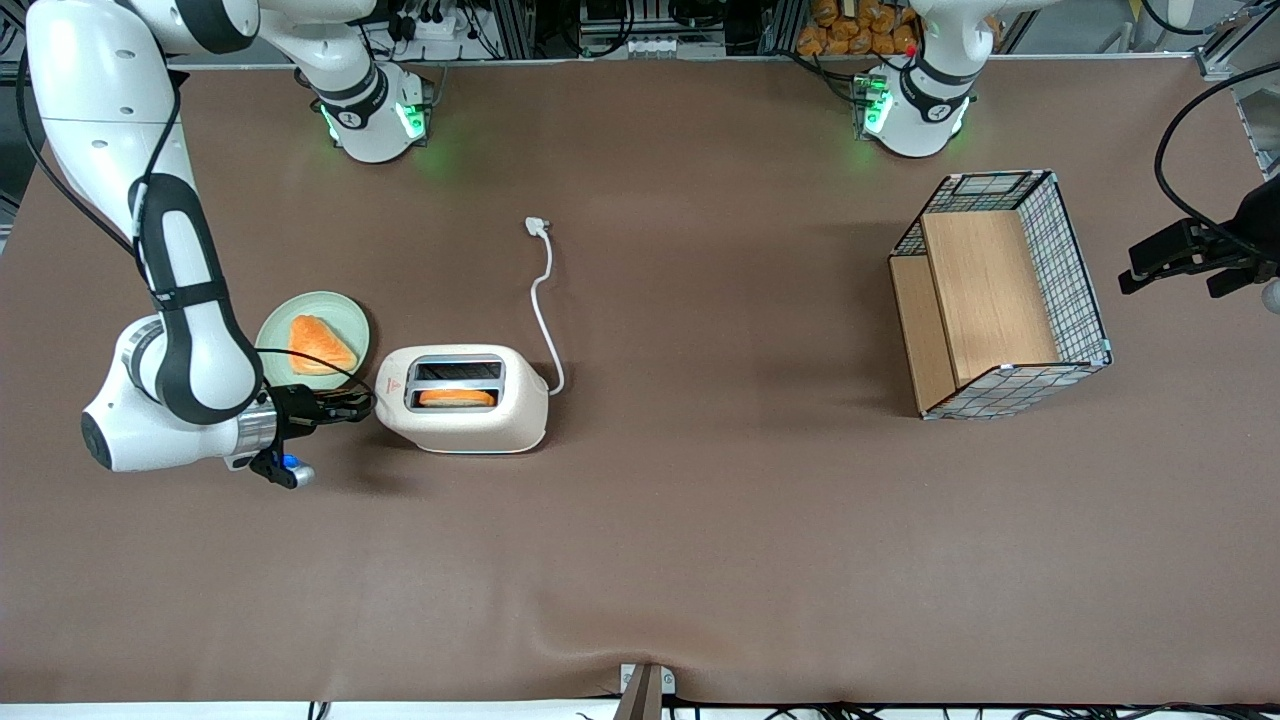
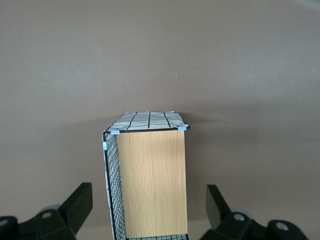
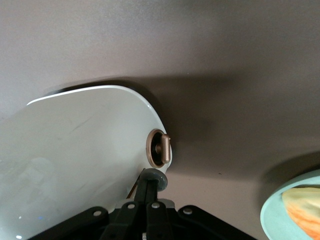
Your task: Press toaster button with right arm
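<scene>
Right wrist view alone shows pincer (image 3: pixel 152 181) beside toaster button (image 3: pixel 161 148).

The hand (image 3: pixel 150 182), fingers pressed together, is seen just beside the toaster button (image 3: pixel 160 148) on the toaster (image 3: pixel 75 150).
</scene>
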Robot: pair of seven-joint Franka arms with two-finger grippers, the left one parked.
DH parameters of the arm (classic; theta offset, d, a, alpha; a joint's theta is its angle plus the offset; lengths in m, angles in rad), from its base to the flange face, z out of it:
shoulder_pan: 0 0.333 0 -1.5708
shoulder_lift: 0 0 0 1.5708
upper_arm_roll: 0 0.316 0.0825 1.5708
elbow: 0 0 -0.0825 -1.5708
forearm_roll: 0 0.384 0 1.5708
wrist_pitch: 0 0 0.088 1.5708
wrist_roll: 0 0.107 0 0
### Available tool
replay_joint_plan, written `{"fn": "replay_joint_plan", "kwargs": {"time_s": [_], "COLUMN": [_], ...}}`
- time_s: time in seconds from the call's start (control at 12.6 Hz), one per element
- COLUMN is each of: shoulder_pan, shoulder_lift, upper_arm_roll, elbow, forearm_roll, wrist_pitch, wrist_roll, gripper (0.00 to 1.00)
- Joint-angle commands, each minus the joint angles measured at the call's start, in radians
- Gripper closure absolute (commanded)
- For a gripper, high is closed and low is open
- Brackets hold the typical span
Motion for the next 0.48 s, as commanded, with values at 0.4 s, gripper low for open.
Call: {"fn": "replay_joint_plan", "kwargs": {"time_s": [0.4], "shoulder_pan": [0.015], "shoulder_lift": [-0.02], "upper_arm_roll": [0.004], "elbow": [0.028], "forearm_roll": [-0.001], "wrist_pitch": [-0.016], "wrist_roll": [0.027], "gripper": [1.0]}}
